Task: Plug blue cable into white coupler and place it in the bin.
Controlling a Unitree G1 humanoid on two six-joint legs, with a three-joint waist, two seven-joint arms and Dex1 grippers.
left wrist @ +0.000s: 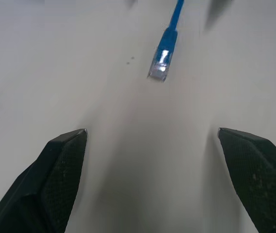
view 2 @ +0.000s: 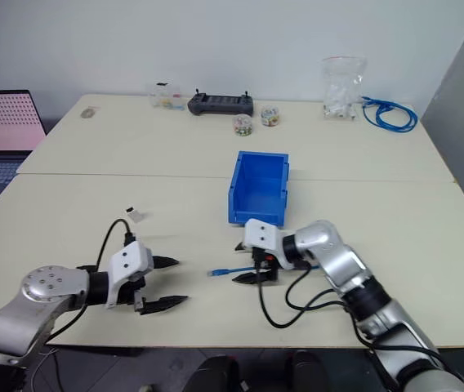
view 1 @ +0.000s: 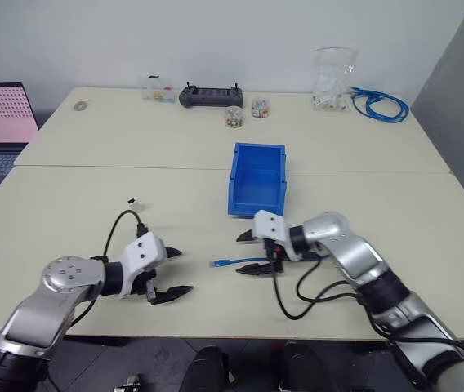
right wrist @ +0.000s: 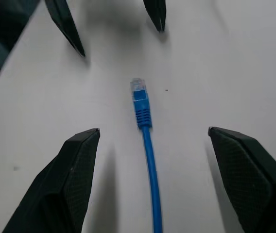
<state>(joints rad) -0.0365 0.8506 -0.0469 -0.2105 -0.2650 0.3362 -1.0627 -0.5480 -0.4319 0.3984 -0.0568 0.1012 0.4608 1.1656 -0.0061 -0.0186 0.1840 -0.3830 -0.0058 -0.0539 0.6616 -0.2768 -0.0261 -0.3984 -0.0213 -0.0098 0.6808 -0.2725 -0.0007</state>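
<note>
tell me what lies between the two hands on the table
The plug end of the thin blue cable lies on bare tabletop between the open left hand and open right hand, seen in the left eye view.

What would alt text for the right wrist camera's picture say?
A blue cable with a clear plug lies loose on a pale table, between the right gripper's open black fingers; the left gripper's fingertips point at it.

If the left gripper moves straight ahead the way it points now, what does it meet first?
Probably the plug of the blue cable, lying on the table just ahead of the open left gripper; depth is unclear.
</note>
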